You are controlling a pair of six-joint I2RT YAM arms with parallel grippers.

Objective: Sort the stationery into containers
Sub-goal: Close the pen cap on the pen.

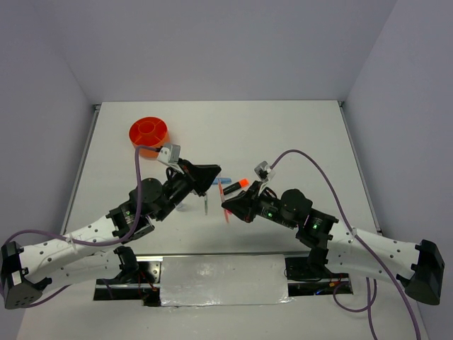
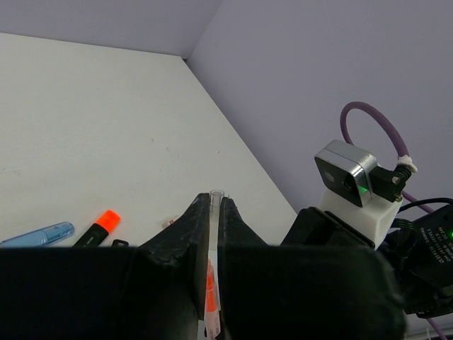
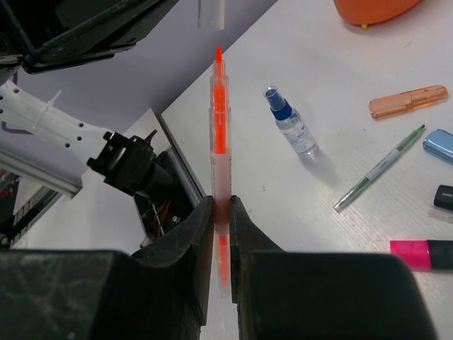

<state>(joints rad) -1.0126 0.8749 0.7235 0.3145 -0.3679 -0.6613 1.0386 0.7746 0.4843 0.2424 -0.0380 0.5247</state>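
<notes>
My left gripper is shut on a clear pen cap, which hangs at its tips. My right gripper is shut on a thin orange pen. The pen's tip points at the cap, a short gap apart. The orange organiser stands far left on the table. On the table lie a blue-capped bottle, a salmon piece, a green pen, a light-blue piece, a pink-capped highlighter and an orange-capped highlighter.
The two grippers face each other closely over the table's middle front. The right arm's wrist camera and purple cable sit just beyond my left fingers. A metal strip with wiring runs along the near edge.
</notes>
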